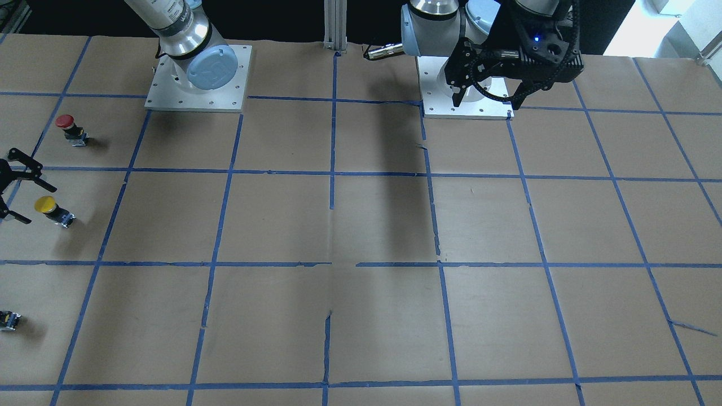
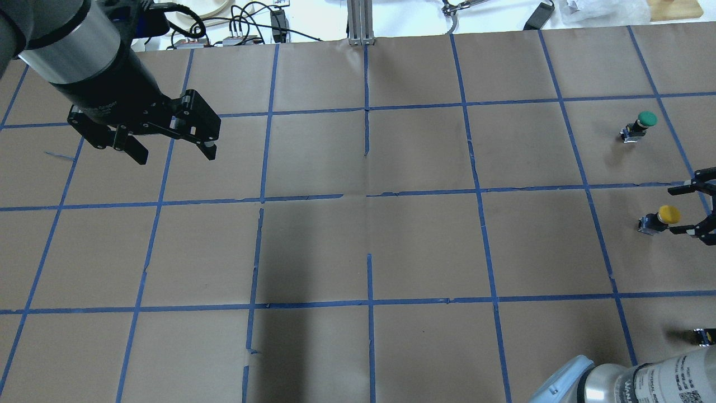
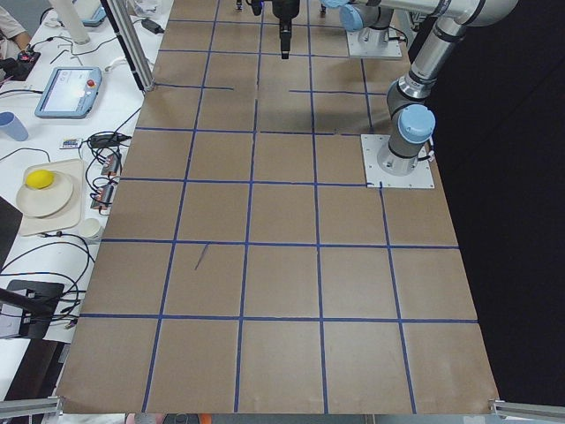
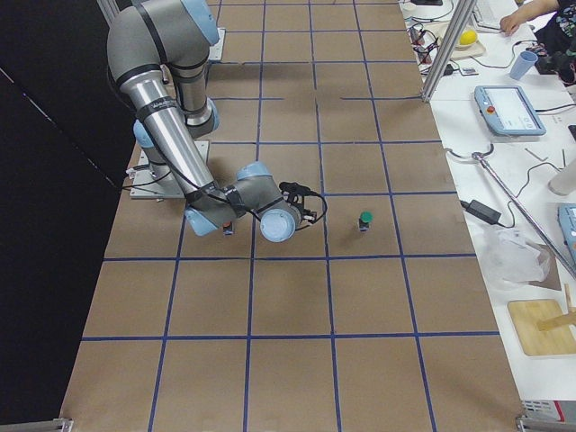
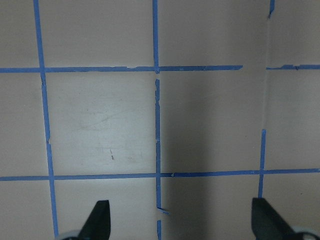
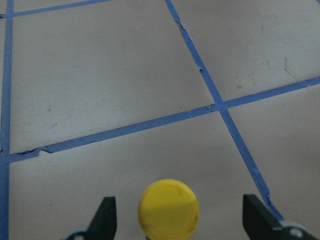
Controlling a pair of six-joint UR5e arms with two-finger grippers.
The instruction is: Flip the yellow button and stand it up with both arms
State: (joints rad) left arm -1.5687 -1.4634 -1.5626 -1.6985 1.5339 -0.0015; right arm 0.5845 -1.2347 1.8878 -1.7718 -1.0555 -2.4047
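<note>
The yellow button [image 2: 668, 213] stands upright at the table's far right, its black-and-grey body [image 2: 649, 223] below the cap. It also shows in the front view [image 1: 45, 204]. My right gripper [image 2: 671, 210] is open, low over the table, with the yellow cap [image 6: 169, 207] between its fingertips and facing the wrist camera, touching neither finger. My left gripper [image 2: 174, 155] is open and empty, hanging high over the table's left side, far from the button; in its wrist view [image 5: 181, 215] only bare paper lies below.
A second button [image 2: 647, 118] stands beyond the yellow one; its cap is green. A third button, with a red cap, stands near the right arm's base. Brown paper with a blue tape grid [image 2: 366, 196] covers the table.
</note>
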